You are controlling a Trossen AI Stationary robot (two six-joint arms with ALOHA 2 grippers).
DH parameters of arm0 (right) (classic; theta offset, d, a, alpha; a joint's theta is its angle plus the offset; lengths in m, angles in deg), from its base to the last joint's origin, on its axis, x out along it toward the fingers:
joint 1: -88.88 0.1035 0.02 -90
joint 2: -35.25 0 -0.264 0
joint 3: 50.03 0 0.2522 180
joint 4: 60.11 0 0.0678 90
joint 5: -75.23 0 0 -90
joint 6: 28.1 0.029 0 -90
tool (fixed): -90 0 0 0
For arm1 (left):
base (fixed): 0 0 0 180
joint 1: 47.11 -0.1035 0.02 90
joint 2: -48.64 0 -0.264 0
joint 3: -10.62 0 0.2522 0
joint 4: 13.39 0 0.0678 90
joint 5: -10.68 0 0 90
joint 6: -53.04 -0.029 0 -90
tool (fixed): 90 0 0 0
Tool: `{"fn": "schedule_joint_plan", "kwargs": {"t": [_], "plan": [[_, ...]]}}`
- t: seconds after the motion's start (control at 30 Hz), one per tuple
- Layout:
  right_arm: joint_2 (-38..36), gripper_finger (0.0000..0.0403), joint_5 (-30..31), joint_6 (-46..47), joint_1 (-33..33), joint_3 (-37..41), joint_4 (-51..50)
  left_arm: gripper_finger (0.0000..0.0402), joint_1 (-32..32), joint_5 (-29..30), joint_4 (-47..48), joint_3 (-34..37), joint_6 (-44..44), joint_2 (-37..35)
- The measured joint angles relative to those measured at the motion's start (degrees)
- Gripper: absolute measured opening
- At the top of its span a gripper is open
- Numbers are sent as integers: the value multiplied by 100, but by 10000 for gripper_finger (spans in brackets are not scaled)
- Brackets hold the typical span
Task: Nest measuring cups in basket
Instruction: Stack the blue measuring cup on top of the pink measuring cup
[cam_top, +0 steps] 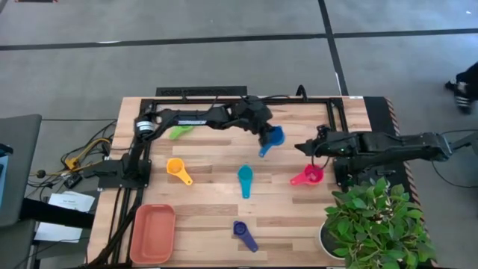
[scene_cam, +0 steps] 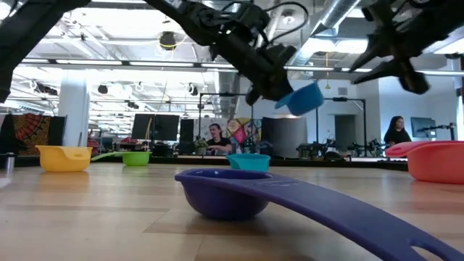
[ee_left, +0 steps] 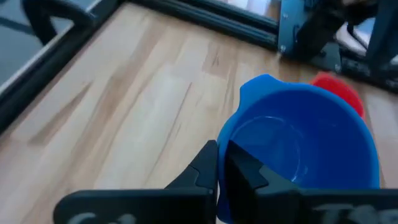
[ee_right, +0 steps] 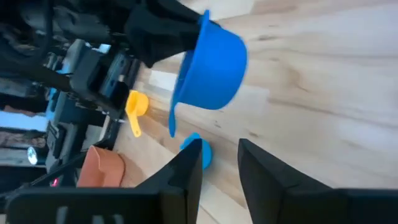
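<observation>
My left gripper [cam_top: 265,136] is shut on a blue measuring cup [cam_top: 275,137] in the air over the table's far middle. My right gripper [cam_top: 305,149] stands open just to the right of it, with nothing between its fingers [ee_right: 219,174]. A pink cup [cam_top: 308,175], a teal cup [cam_top: 245,179], a yellow cup [cam_top: 178,170], a green cup [cam_top: 179,132] and a dark purple cup [cam_top: 243,235] rest on their bottoms on the wood. The salmon basket [cam_top: 153,233] sits at the near left corner. My left gripper holds the blue cup by its rim wall [ee_left: 225,134], one finger inside the bowl and one outside. The fingers come from the table's left, slanting down. The cup [scene_cam: 301,98] is lifted clear and tilted, its handle [ee_right: 172,121] hanging below the bowl.
A potted plant [cam_top: 373,224] stands at the near right corner. Black frame rails [cam_top: 202,93] run along the far edge. The bare wood between the cups and the basket is free. People sit in the room beyond the table [scene_cam: 214,138].
</observation>
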Motion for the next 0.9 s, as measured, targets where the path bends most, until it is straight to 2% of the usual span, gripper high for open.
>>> {"fn": "schedule_joint_plan", "kwargs": {"t": [0.2, 0.43, 0.57, 0.7, 0.9], "plan": [[-490, 102, 386, 451, 163, -538, -1502, 1, 283, -167, 86, -1160, 196, 894], [-537, 80, 1238, -35, 212, -1601, -3112, 1, 605, 100, -117, -2361, 521, 1804], [-539, 68, 1330, -584, 78, -1813, -3347, 1, 743, 383, -457, -2950, 749, 2265], [-538, 63, 1153, -766, -29, -1840, -3538, 0, 867, 383, -688, -3391, 713, 2677], [-529, 62, 1006, -933, -23, -1840, -3735, 0, 1016, 264, -602, -3533, 27, 2928]]}}
